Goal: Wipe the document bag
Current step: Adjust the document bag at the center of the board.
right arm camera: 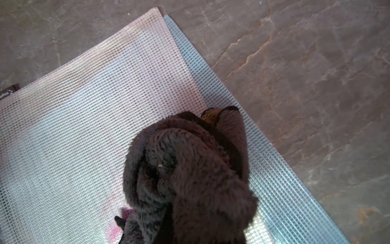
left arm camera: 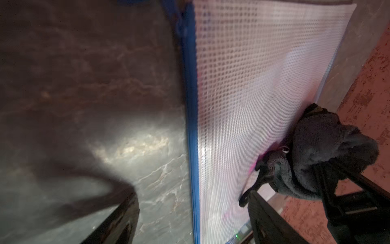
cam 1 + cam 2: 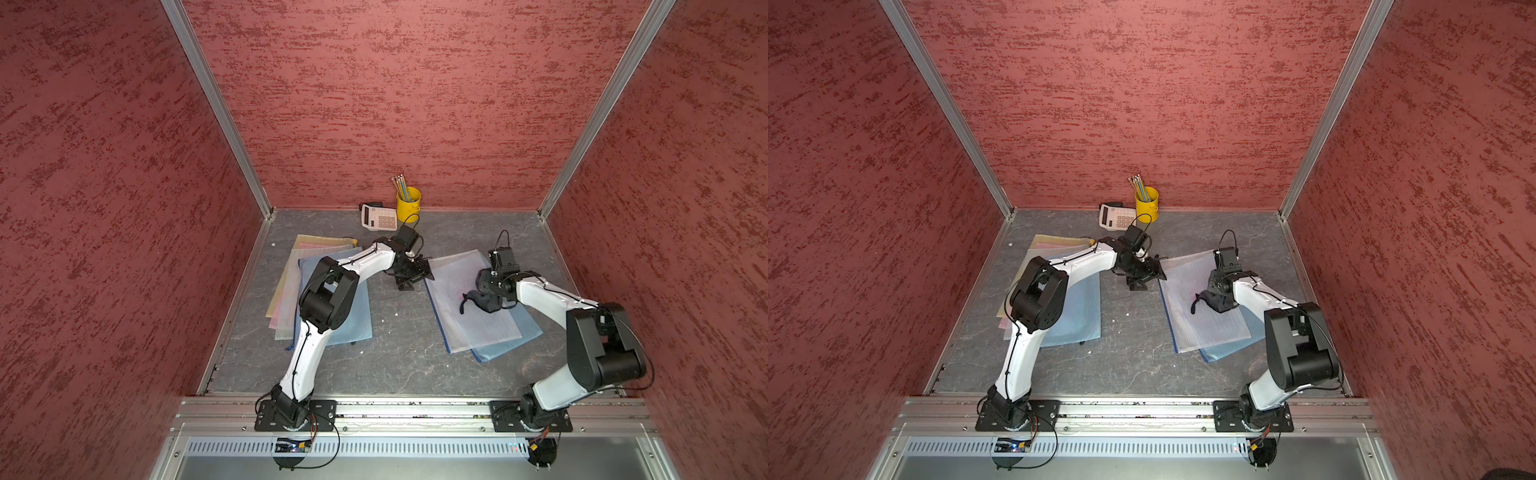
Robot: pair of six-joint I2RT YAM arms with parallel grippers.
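Note:
The document bag (image 3: 478, 328) (image 3: 1208, 328) is a whitish see-through mesh pouch with a blue zipper edge (image 2: 191, 105), lying flat on the right half of the table. A pink smear (image 1: 115, 231) shows on it beside a dark grey cloth (image 3: 482, 300) (image 1: 190, 169). My right gripper (image 3: 490, 293) is shut on that cloth and presses it onto the bag; the cloth hides its fingers. My left gripper (image 3: 417, 276) (image 2: 194, 224) hovers open at the bag's far left corner, its fingers (image 2: 118, 221) wide apart over the zipper edge and holding nothing.
A blue mesh bag (image 3: 511, 340) (image 1: 274, 179) lies under the white one. A fanned stack of coloured bags (image 3: 291, 282) sits at the left under my left arm. A calculator (image 3: 378, 217) and a yellow pencil cup (image 3: 408, 203) stand by the back wall.

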